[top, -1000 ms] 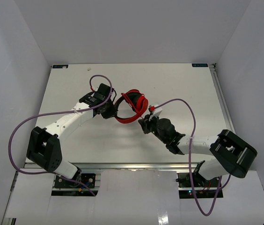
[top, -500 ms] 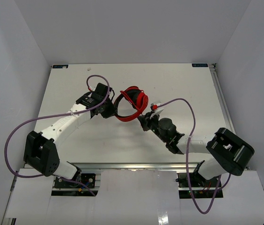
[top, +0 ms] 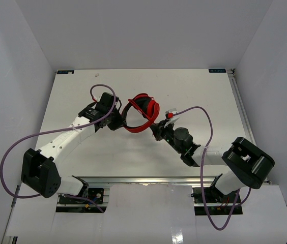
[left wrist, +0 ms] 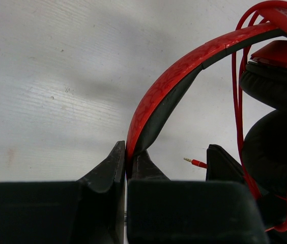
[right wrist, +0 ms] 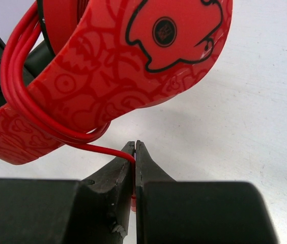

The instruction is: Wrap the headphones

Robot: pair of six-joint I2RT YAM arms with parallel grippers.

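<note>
The headphones (top: 141, 112) are red, held upright over the middle of the white table (top: 199, 91) between both arms. My left gripper (top: 118, 120) is shut on the red-and-black headband (left wrist: 170, 85), which rises from between its jaws (left wrist: 127, 152). The black ear pads (left wrist: 271, 138) and the cord's plug (left wrist: 196, 162) show to its right. My right gripper (top: 155, 131) is shut on the thin red cord (right wrist: 103, 149), pinched at its tips (right wrist: 135, 148). Just above them, cord loops (right wrist: 15, 76) lie wound round the patterned red band (right wrist: 133, 61).
Thick purple robot cables (top: 204, 122) arc over each arm. White walls close in the table on three sides. A metal rail (top: 239, 107) runs along the right edge, and the arm bases (top: 82, 195) sit at the near edge.
Both grippers and the headphones have shifted slightly up and away from the bases. The left arm's elbow has swung left. Both grips are unchanged.
</note>
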